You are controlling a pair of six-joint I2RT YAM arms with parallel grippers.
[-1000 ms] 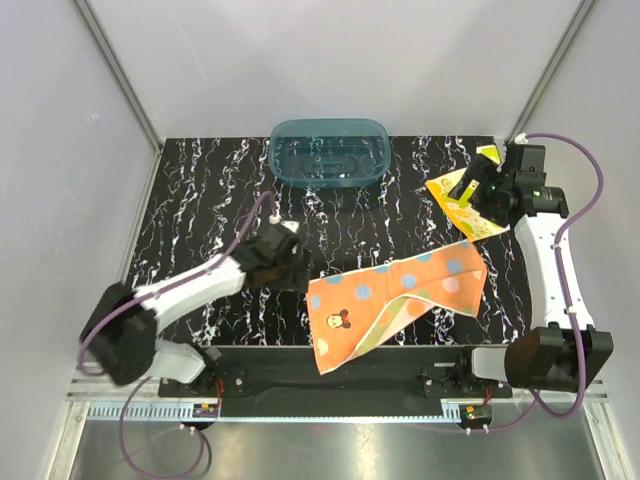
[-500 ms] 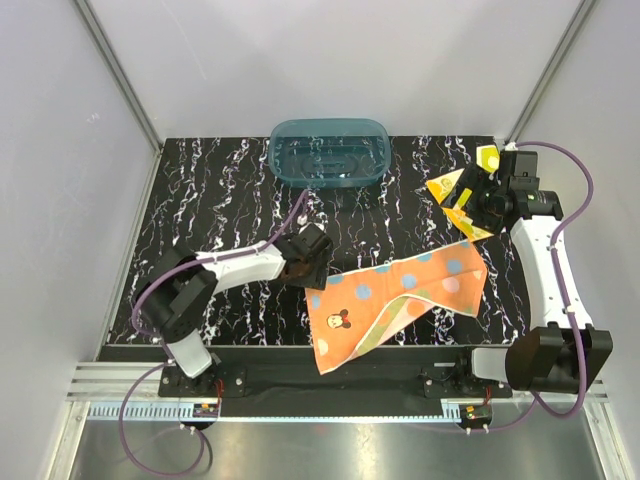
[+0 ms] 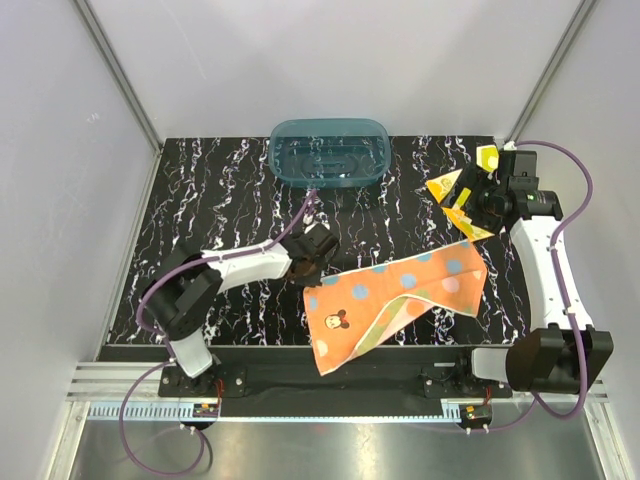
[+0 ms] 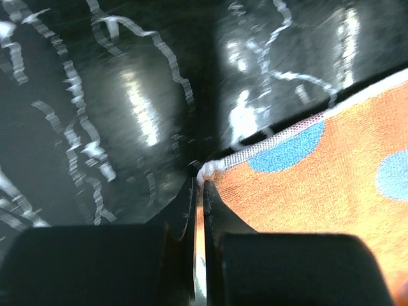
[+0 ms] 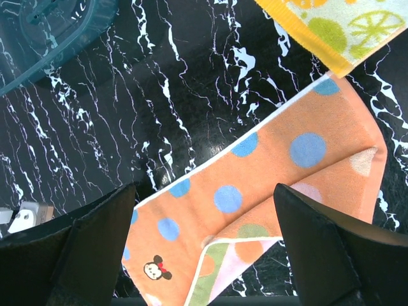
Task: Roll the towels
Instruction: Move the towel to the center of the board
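Top external view: shows the orange towel (image 3: 400, 290) lying slantwise across the near middle of the black marbled table (image 3: 200, 200). Dotted blue, pink and green, with a small mouse face near the left end and one long edge folded over to bare a pale striped underside. Finds the left gripper (image 3: 313, 272) at that towel's far-left corner, arm reaching in low from the left and hiding the corner itself from above.

From the left wrist, makes out both fingers (image 4: 220, 217) pressed together with a thin strip of orange cloth nipped between them, the white hem just at their tips. Clamped on the corner, then, with the rest of the cloth flat on the table.

Places the yellow towel (image 3: 448, 190) at the far right, rumpled, printed with green citrus slices. Meets or all but meets the orange towel's right end at its near tip; cannot tell which.

Sets the right gripper (image 3: 468, 197) over the yellow towel, covering its middle. From the right wrist, shows the two dark fingers (image 5: 70, 248) spread wide and gripping nothing, with the orange towel on the table far beneath.

Notes a teal see-through tub (image 3: 328, 152) at the far edge, middle, well apart from both towels. Also a purple cable (image 3: 290, 222) arching off the left arm toward it.
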